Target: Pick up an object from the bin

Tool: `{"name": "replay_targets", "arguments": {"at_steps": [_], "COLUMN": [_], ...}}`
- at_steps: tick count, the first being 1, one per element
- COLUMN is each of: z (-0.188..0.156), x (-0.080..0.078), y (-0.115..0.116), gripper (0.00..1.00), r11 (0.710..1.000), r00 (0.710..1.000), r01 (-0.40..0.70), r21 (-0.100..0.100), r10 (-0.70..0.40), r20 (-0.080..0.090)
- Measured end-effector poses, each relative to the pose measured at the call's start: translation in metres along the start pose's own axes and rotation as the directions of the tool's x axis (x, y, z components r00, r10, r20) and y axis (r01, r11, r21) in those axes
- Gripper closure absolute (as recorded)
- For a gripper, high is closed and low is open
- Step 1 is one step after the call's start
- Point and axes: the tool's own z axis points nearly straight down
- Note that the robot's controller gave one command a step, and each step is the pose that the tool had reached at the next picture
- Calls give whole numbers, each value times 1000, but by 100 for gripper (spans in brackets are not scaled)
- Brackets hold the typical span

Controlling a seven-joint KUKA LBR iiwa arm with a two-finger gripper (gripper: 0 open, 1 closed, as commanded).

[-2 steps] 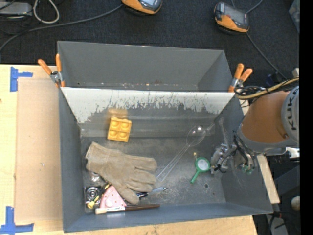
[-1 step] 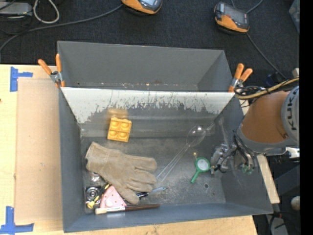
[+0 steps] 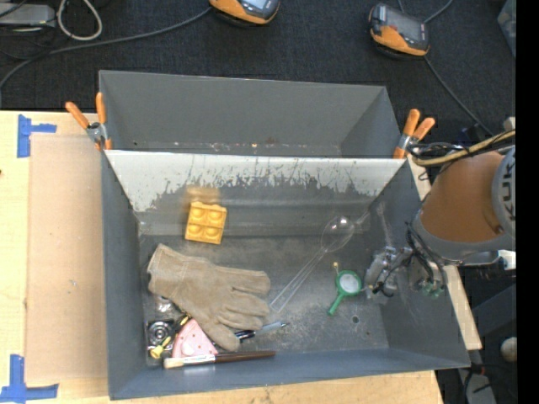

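My gripper [image 3: 383, 274] is low in the right part of the bin, close to the right wall. Just to its left lies a small green tool with a round white-centred head [image 3: 347, 284], its short handle pointing down-left. It lies on the floor beside the gripper, apart from it as far as I can see. A clear plastic spoon [image 3: 338, 231] lies up-left of the gripper, its long thin handle running down-left towards the glove.
A tan work glove [image 3: 210, 289] sprawls across the bin's left-centre. A yellow toy brick [image 3: 205, 222] sits near the back wall. In the front-left corner lie a pink triangular piece [image 3: 192, 340], metal bits [image 3: 160, 331] and a brown stick [image 3: 221, 358]. The arm's orange cover hangs over the right rim.
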Motion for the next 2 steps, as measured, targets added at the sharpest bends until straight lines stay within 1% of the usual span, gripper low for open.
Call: {"name": "replay_targets", "arguments": {"at_steps": [1,2], "z": [-48,-85], "x": [0,-1], "y": [0,0], "gripper": [100,100], "r11": [1000,1000], "r00": [1000,1000], "r01": [1,1], "r21": [0,0], "r10": [-1,-1], "r20": [3,9]}}
